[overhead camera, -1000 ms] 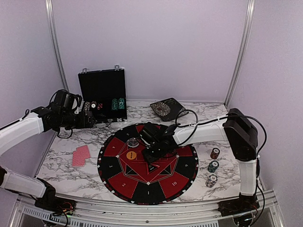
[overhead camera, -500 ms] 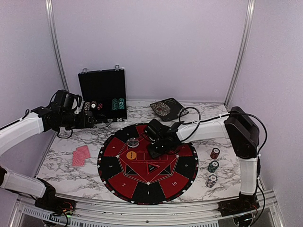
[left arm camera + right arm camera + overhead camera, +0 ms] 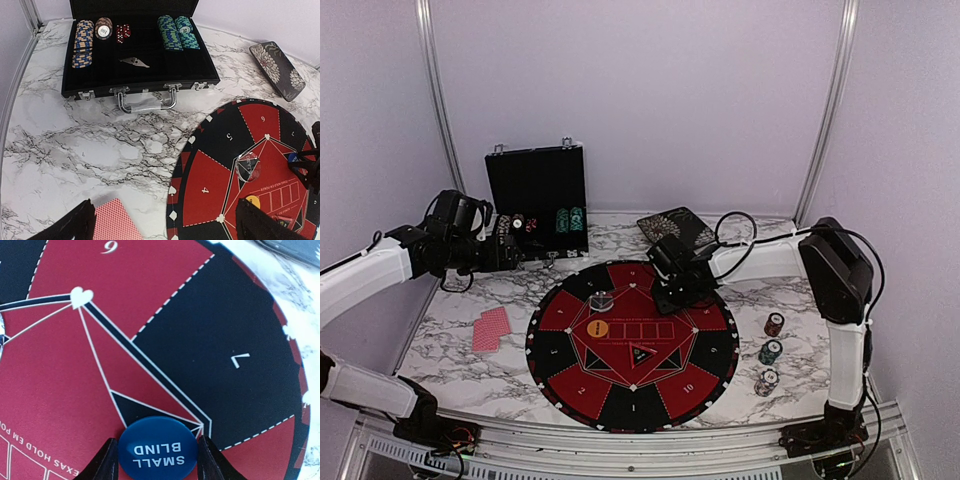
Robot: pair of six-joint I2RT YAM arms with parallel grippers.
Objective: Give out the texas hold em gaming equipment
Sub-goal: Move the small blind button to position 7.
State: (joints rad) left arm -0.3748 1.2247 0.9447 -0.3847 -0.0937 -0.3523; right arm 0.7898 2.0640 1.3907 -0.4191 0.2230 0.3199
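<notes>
My right gripper [image 3: 158, 460] is shut on a blue button disc [image 3: 157, 446] marked SMALL BLIND, low over the round mat [image 3: 240, 330] by segment 7. From above, the right gripper [image 3: 672, 291] is over the mat's back right part. A clear disc [image 3: 601, 300] and an orange disc [image 3: 599, 327] lie on the mat [image 3: 570, 380]. Red-backed cards [image 3: 491, 328] lie on the table to the mat's left. My left gripper [image 3: 167, 231] hangs open and empty above the table between the cards [image 3: 115, 222] and the case.
An open black case [image 3: 150, 75] at the back left holds chip stacks [image 3: 82, 42]. A dark patterned box [image 3: 672, 230] lies behind the mat. Three chip stacks [image 3: 770, 351] stand in a row right of the mat. A metal frame rail [image 3: 620, 445] runs along the near edge.
My right gripper has moved from the mat's middle toward its back right with the blue disc in it. The left arm has stayed still.
</notes>
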